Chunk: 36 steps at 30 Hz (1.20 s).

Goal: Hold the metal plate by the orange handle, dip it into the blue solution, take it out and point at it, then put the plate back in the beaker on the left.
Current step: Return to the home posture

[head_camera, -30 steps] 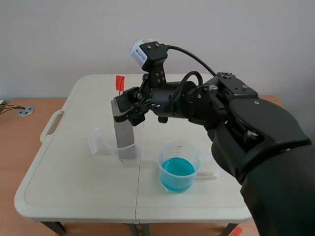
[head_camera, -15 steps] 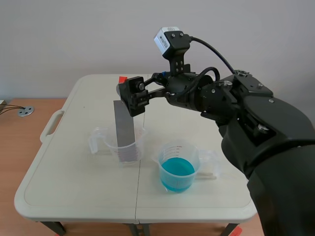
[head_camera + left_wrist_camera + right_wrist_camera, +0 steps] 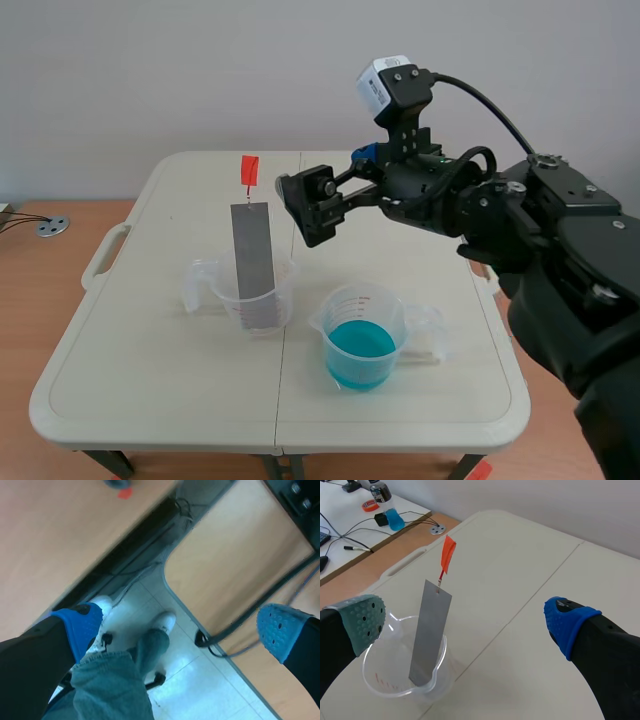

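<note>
R arm comes in from the right, raised above the table, w/ the right gripper near the top of the metal plate, not touching it. Off the table, the left gripper hangs over floor & a person's jeans leg. Count: 1 plate, 2 beakers. Plate stands nearly upright in the left beaker, orange handle on top. The right beaker holds the blue solution. Jaws of both grippers are wide apart, holding nothing.

Bright, even light covers the table, leaving faint soft shadows around the left beaker.
</note>
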Each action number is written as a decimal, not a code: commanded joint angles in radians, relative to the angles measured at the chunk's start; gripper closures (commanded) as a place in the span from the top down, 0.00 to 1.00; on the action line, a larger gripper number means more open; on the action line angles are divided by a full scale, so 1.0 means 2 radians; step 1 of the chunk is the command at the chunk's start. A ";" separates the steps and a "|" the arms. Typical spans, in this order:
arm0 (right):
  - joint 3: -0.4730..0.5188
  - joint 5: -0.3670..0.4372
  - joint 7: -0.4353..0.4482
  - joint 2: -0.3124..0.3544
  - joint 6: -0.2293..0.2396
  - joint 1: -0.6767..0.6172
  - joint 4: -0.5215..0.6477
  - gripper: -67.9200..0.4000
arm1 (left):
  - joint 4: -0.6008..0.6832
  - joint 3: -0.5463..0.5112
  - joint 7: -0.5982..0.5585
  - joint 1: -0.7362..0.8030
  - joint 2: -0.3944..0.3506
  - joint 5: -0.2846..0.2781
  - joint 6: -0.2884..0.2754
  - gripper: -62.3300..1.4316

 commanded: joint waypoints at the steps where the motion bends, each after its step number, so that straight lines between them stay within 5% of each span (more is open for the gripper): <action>1: 0.000 0.004 0.008 0.014 0.000 -0.005 0.024 0.98 | 0.009 0.000 -0.006 -0.032 0.005 -0.013 0.001 1.00; 19: 0.000 0.004 0.048 0.120 -0.024 -0.158 0.174 0.98 | 0.093 0.000 -0.006 -0.242 0.061 -0.031 0.000 1.00; 28: 0.030 0.003 0.062 0.130 -0.034 -0.255 0.249 0.98 | 0.106 0.001 -0.020 -0.314 0.151 -0.017 0.000 1.00; 36: 0.079 -0.027 0.090 0.130 -0.034 -0.343 0.313 0.98 | 0.108 0.049 -0.023 -0.365 0.158 0.016 0.000 1.00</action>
